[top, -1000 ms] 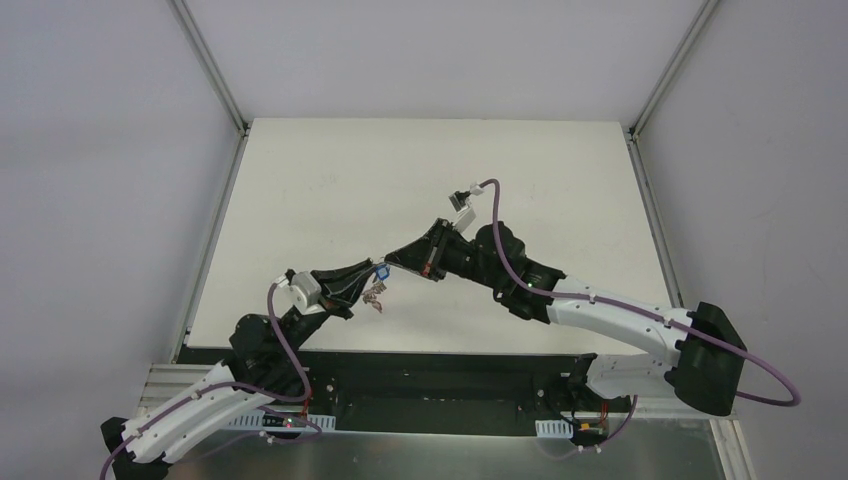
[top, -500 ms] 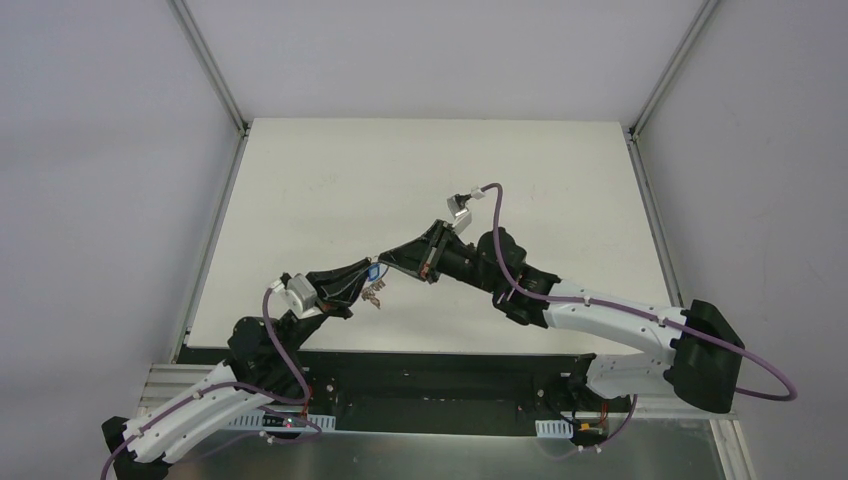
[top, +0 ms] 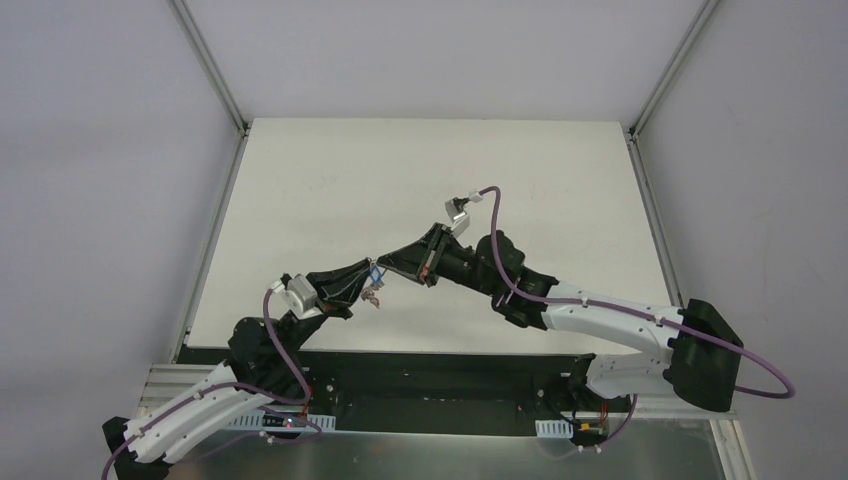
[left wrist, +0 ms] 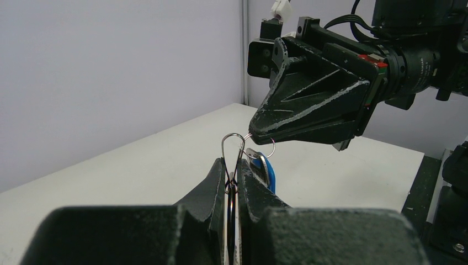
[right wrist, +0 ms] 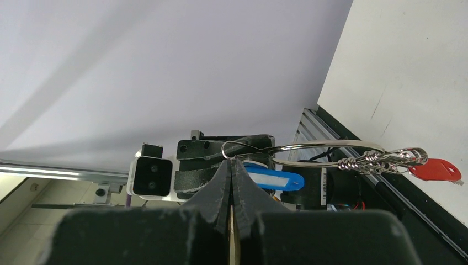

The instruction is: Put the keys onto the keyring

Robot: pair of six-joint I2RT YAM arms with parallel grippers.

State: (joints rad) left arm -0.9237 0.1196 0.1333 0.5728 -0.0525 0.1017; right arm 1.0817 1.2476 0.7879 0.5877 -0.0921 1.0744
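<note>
My left gripper (left wrist: 233, 178) is shut on the keyring (left wrist: 232, 148), a thin silver wire loop standing edge-on between its fingers. In the right wrist view the keyring (right wrist: 331, 146) arcs to the right, with a twisted silver wire clasp and the red key (right wrist: 439, 170) at its far end. My right gripper (right wrist: 232, 162) is shut on the small ring (left wrist: 267, 149) of the blue key (left wrist: 267, 172), right beside the keyring's hooked end. In the top view the left gripper (top: 370, 274) and the right gripper (top: 384, 265) meet tip to tip above the table.
The white table (top: 430, 170) stretches behind the grippers. Metal frame posts (top: 208, 62) stand at the far corners. A black rail (top: 440, 385) runs along the near edge by the arm bases.
The right gripper tip has shifted slightly left. The right wrist has rolled a little, and its tip sits closer against the left gripper. Both stay shut.
</note>
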